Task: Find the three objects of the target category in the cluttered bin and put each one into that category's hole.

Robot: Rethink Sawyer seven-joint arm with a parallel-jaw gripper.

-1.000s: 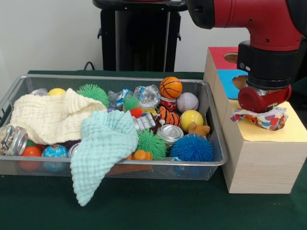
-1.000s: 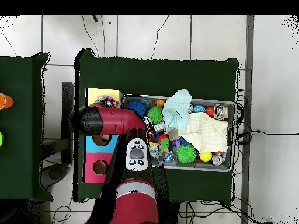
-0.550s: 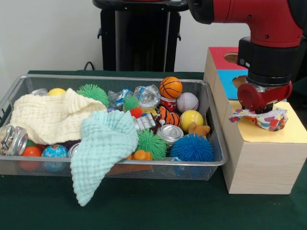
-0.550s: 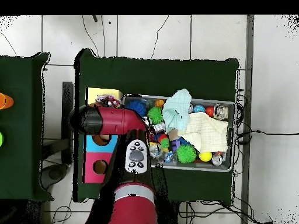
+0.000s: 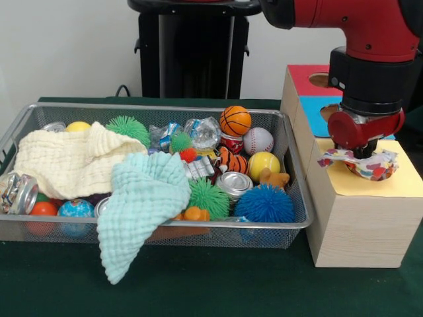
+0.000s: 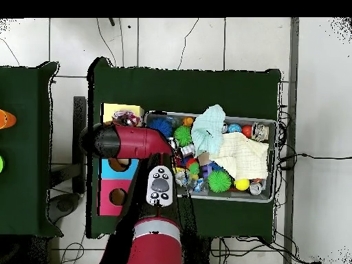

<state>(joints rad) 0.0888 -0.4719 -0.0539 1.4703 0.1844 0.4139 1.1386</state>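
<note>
You've got the crinkled multicolour wrapper [image 5: 362,163] sitting on the yellow top section of the wooden sorting box [image 5: 370,218], right over where that section's hole would be; the hole itself is hidden under it. The claw [image 5: 363,149] is directly above the wrapper, touching it. It's closed. In the overhead view the wrapper [image 6: 128,118] shows just past the arm, at the edge of the yellow section.

Next to the yellow section you see the blue section [image 5: 318,111] w/ its hole partly visible, then the red section [image 5: 305,76] w/ a round hole.

Left of the box in the front view, the silver wire-mesh bin [image 5: 165,228] sits on the dark green bench [image 5: 198,287], just beside the box. Inside: a mint-green waffle cloth [image 5: 142,205] draped over the near rim, a cream waffle cloth [image 5: 69,162] at the left, a small basketball [image 5: 235,120], a small baseball [image 5: 258,140], a yellow ball [image 5: 264,164], a blue spiky ball [image 5: 264,204], green spiky balls [image 5: 209,197], a silver can [image 5: 233,183], a crushed can [image 5: 18,192] at the left end, and clear crinkled wrappers [image 5: 203,132] toward the back. A globe-print ball [image 5: 75,209] and orange ball [image 5: 43,209] sit near the front left corner.
</note>
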